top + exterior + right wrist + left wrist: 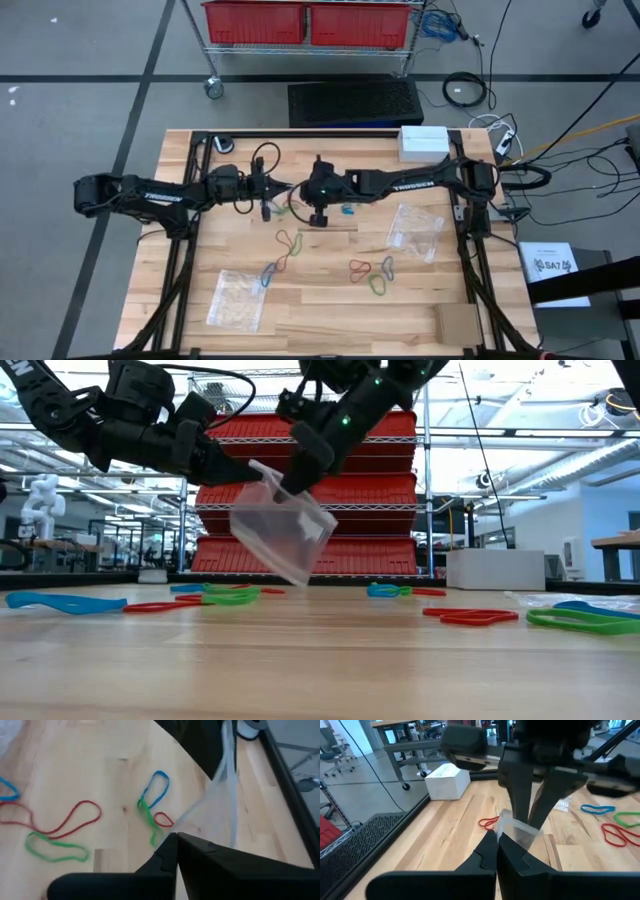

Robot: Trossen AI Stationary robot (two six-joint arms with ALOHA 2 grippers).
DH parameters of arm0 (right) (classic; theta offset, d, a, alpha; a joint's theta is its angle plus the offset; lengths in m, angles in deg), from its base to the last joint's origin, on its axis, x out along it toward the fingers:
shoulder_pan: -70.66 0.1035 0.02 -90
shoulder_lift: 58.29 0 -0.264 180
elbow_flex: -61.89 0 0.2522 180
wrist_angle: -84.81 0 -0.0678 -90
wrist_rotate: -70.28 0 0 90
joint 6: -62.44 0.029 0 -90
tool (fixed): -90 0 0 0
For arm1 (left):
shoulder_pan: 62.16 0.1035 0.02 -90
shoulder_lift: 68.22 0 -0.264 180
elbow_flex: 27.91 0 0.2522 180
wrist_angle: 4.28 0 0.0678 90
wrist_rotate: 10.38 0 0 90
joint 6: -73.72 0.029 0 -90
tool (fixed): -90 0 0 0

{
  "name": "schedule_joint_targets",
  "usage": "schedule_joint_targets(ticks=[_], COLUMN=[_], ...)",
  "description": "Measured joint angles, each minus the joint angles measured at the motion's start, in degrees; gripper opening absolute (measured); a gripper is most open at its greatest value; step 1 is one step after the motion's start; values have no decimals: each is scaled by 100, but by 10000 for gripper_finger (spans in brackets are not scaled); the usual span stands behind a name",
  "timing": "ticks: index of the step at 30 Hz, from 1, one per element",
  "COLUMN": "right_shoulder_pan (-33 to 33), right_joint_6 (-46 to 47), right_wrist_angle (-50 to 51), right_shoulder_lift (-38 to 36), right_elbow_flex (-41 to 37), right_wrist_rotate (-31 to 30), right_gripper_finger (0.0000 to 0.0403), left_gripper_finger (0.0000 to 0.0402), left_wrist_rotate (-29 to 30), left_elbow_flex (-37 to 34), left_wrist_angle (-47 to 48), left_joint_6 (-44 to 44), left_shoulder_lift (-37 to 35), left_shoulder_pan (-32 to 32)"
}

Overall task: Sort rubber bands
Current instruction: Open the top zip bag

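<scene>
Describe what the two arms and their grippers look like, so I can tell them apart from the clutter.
Both arms are dark, jointed links with white lettering along the forearm. The left gripper and right gripper each end in two slim black fingers. A black cable loops above the left wrist, and a small green light shows on one arm in the low view.

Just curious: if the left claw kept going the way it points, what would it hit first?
Most likely the right gripper, which faces the left gripper closely; both are shut on the same clear bag held in the air between them. How far apart they are is hard to judge.
</scene>
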Motion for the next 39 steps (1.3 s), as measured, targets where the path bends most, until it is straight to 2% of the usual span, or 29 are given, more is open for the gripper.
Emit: schedule_joint_targets(ticks=[5,11,17,21,26,29,34,39], right_shoulder_pan=[51,74,67,53,-60,-72,6,31], right_joint_6=[124,74,14,147,465,414,293,413], right_wrist_angle=[-753,-1946,-2538,-2576,-2621,-2529,-2374,-1891], right_shoulder_lift=[-3,-5,-5,-5,-5,-5,-94,-384], right_elbow_flex=[-458,-833,-1179,-1186,-1188,-1188,-1186,-1186], right_wrist_rotate=[-712,-741,-724,-720,-716,-859,-890,-813], right_gripper_finger=[0,0,2,36,117,148,144,140], left_gripper_finger=[0,0,0,0,0,0,0,0], left_wrist_rotate=[13,70,112,137,123,103,-179,-199], left_elbow_flex=[0,0,0,0,0,0,0,0], left_wrist_angle=[7,7,4,2,0,-3,-113,-120], left_joint_6=[-85,-83,-83,-81,-87,-87,-94,-160], left_shoulder_lift=[0,0,0,0,0,0,2,2], left_shoulder_pan=[-49,-187,-225,-225,-225,-225,-225,-225])
